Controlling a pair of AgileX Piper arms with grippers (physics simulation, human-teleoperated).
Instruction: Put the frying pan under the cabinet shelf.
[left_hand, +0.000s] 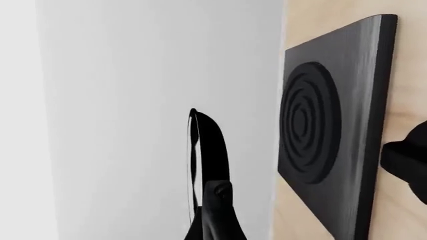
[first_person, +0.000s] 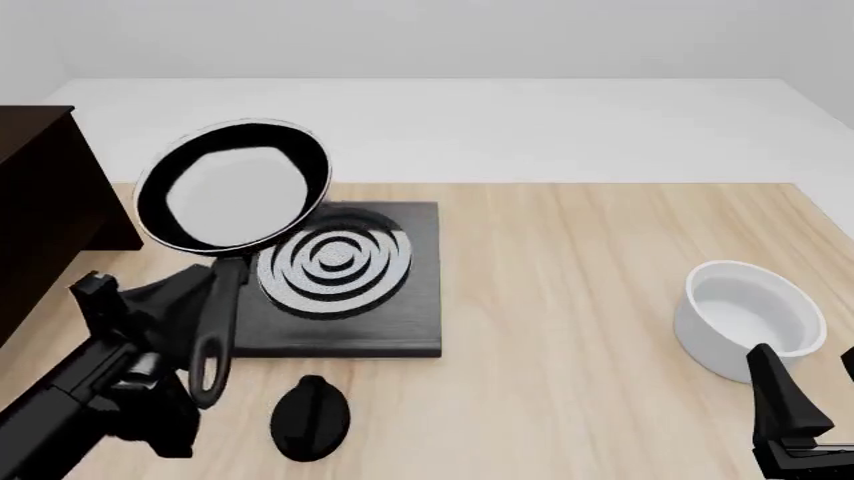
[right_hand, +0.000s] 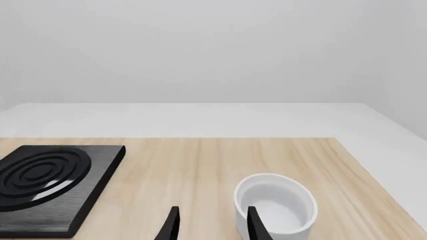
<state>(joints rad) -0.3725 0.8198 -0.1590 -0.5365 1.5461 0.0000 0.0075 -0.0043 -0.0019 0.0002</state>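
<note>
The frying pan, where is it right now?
In the front view the frying pan is up in the air on the left, held by the left gripper, above the stove plate's far-left corner, beside the dark cabinet.

You have the frying pan (first_person: 234, 195) raised in the left gripper (first_person: 187, 310), with the cabinet (first_person: 47, 215) close on its left; only a narrow gap shows between the pan's rim and the cabinet's dark wall. Below and right of the pan lies the flat stove plate (first_person: 340, 285), low but wide. The small black knob (first_person: 310, 418) sits on the table (first_person: 574, 300) just right of your left arm. Between the stove plate and the white pot (first_person: 747, 318) the table is bare wood. Your right gripper (first_person: 801, 420) sits just beside that pot.
</note>
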